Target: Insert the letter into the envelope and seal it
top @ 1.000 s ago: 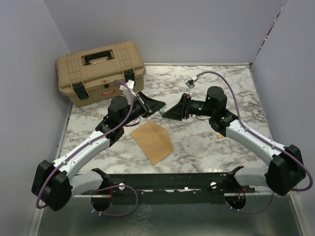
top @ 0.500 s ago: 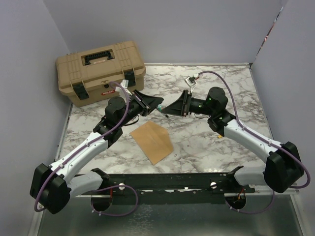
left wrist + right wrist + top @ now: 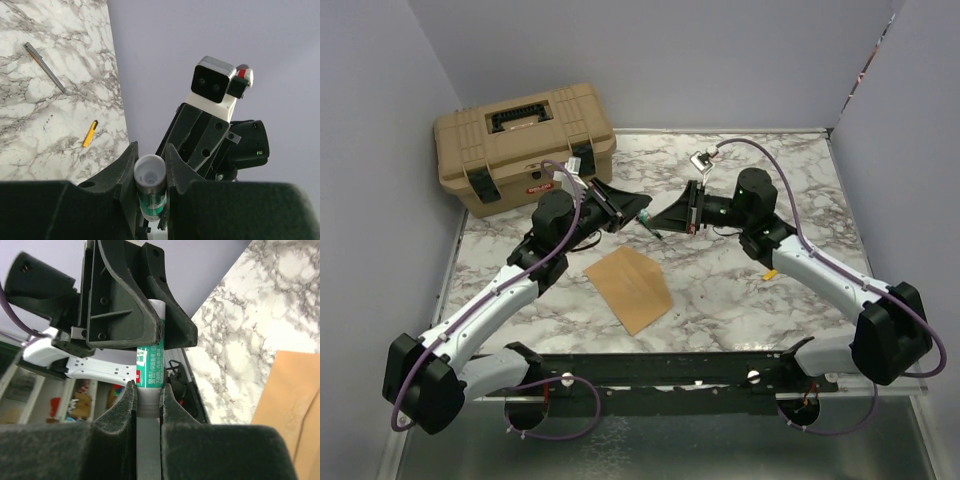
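Note:
The brown envelope (image 3: 630, 288) lies flat on the marble table in front of both arms; its edge also shows in the right wrist view (image 3: 295, 410). The letter is out of view. Above the table, the two grippers meet tip to tip around a green-labelled glue stick (image 3: 150, 365). My left gripper (image 3: 150, 156) is shut on the stick's body (image 3: 150, 190). My right gripper (image 3: 148, 390) is shut on the stick's pale grey end. In the top view the left gripper (image 3: 636, 211) and right gripper (image 3: 665, 220) nearly touch.
A tan toolbox (image 3: 525, 145) stands at the back left. A pen (image 3: 45, 60) lies on the marble beneath the grippers, and a small yellow object (image 3: 90, 133) to the right. Grey walls close the table on three sides.
My right gripper has shut on the end of the glue stick. The left gripper keeps its hold. The envelope has not moved.

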### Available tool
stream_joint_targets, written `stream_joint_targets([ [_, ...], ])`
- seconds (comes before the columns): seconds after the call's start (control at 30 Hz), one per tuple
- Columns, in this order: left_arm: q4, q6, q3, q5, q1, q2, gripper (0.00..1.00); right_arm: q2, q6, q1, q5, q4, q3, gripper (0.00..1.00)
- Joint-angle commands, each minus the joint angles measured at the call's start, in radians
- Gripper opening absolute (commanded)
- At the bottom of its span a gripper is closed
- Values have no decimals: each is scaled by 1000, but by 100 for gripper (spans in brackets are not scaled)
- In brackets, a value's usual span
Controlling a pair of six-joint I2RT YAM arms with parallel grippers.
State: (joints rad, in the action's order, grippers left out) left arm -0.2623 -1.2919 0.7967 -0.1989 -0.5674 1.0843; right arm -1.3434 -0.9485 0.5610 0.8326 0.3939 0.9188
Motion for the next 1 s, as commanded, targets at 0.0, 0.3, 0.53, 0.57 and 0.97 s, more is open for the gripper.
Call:
stream_joint_targets([
  [0.0, 76, 62, 119, -26, 82, 16, 0, -25, 281, -3, 213, -244, 37, 0],
  [0.3, 155, 126, 159, -109, 191, 6, 0, 0, 562, -7, 207, -509, 76, 0],
  [0.53, 207, 211, 161, -117, 197, -5, 0, -57, 570, -7, -398, -832, 197, 0],
  [0.57, 218, 228, 155, -112, 198, -10, 0, -69, 557, -7, -506, -866, 203, 1],
  [0.97, 322, 350, 46, -109, 198, -48, 0, -261, 491, -9, -1023, -984, 144, 14],
])
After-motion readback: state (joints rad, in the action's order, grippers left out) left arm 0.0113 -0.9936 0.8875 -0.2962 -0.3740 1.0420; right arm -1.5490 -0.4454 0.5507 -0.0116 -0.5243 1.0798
